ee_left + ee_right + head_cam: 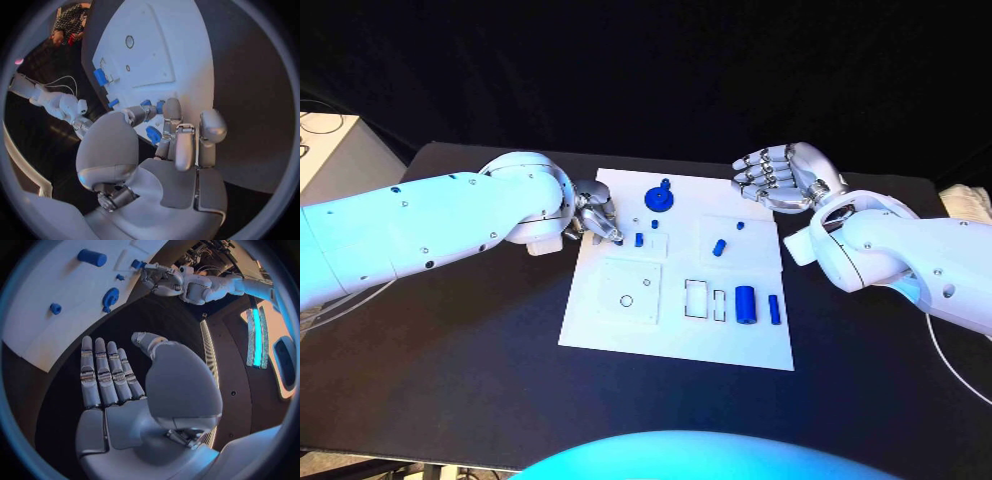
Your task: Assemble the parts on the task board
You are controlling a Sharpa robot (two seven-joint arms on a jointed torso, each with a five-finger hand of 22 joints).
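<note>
- one white task board (678, 335)
- two silver hands: left hand (596, 218), right hand (780, 176)
- blue parts: seven I can count from the head view, e.g. the big round one (659, 198), maybe more hidden under the left fingers

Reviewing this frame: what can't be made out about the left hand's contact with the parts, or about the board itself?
- Head view: whether the left hand holds a part; its own fingers cover the spot.
- Left wrist view: a blue part sits by the fingers; grip unclear.
- Right wrist view: the task board is cut off by the circle's edge.
</note>
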